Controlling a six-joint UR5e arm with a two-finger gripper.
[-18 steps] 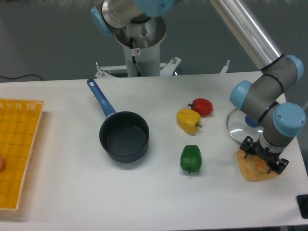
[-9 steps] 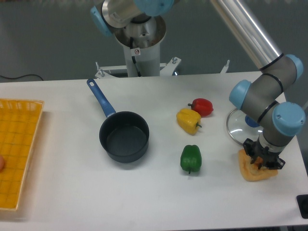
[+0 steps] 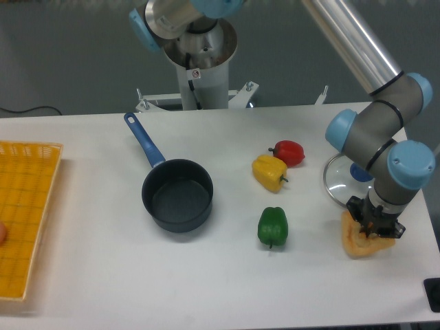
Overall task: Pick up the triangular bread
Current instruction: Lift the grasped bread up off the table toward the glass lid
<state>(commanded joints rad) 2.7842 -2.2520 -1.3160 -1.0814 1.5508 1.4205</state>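
Note:
The triangular bread (image 3: 357, 241) is a golden-orange rounded pastry at the right of the white table. My gripper (image 3: 375, 226) points straight down onto it, its black fingers closed on the bread's upper middle. The bread's right side looks slightly raised off the table. The arm's grey wrist and blue caps hide the bread's far edge.
A glass lid (image 3: 340, 180) lies just behind the bread. A red pepper (image 3: 289, 152), a yellow pepper (image 3: 269, 172) and a green pepper (image 3: 273, 225) sit mid-table. A dark pot (image 3: 177, 194) with a blue handle stands left of them. A yellow basket (image 3: 24, 213) is at the far left.
The fingers have closed in on the bread from a wider spread. The bread has stayed in the same place.

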